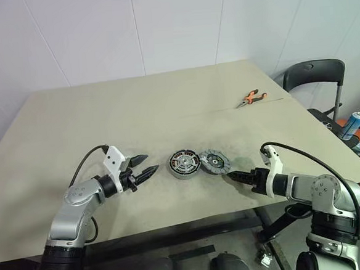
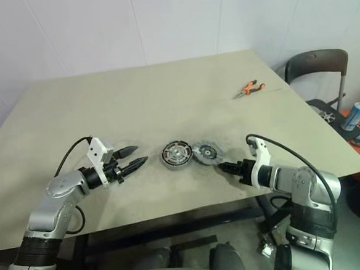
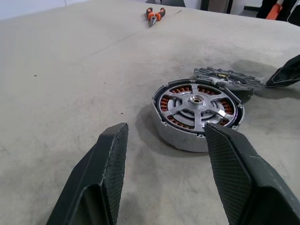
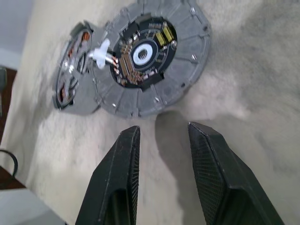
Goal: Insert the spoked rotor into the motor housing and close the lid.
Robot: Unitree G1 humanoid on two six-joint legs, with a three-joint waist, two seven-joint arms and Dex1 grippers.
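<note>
Motor housing (image 1: pixel 184 164) flat on surface (image 1: pixel 165 105) near front edge, silver spoked rotor seated inside, copper windings visible around it. Lid (image 1: pixel 214 161) touching housing at its 3 o'clock, one edge propped up on housing rim, circuit side showing. Left pincer (image 1: pixel 146 167) at housing's 9 o'clock, half open, empty. Right pincer (image 1: pixel 231 176) at lid's 4 o'clock, partly open, empty. Orange pliers (image 1: pixel 252 98) far off at 1 o'clock.

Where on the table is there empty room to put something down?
Lots of bare table lies behind the motor housing, up to the pliers. The far left side is bare too. It is crowded near the front edge, where the housing and the grey disc touch between both end effectors.
</note>
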